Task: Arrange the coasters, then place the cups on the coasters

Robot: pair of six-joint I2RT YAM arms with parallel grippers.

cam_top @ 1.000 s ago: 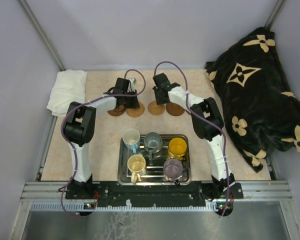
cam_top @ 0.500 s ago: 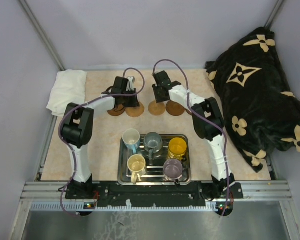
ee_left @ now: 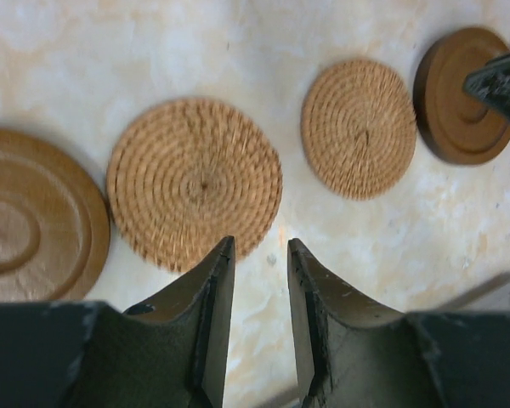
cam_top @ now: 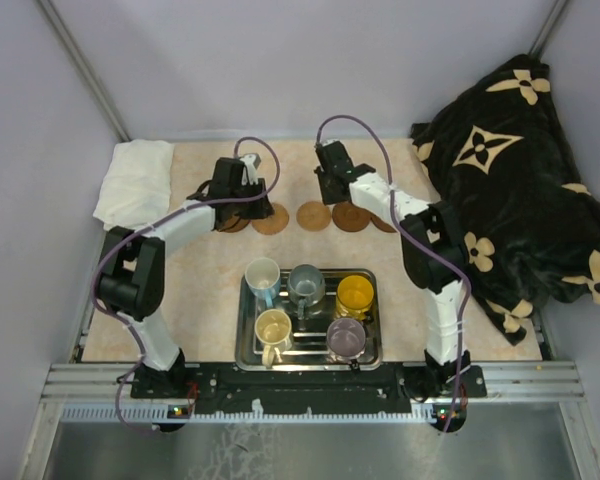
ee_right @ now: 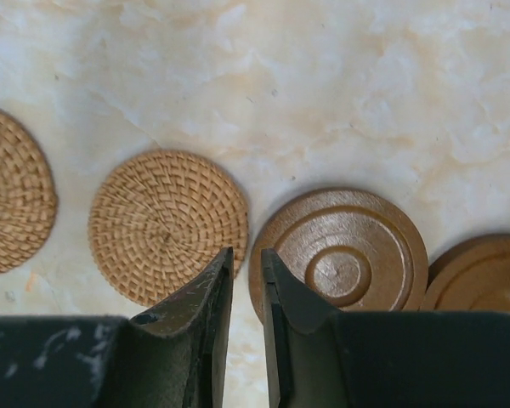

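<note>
Left gripper: I have my fingers a little apart, with bare table showing between them and nothing held.
Right gripper: my fingers leave only a slim slit, and nothing is in it.
Coasters: five lie flat in a row across the far part of the table. From my left they are dark wood, woven, woven, dark wood, dark wood.
First woven coaster: it is just ahead of my left fingertips, touching the dark wood one on its left.
Second woven coaster: it is just beside the ringed wooden coaster, and my right fingers point at the seam between them.
Cups: all five stand in the steel tray near my bases, well apart from the row.
</note>
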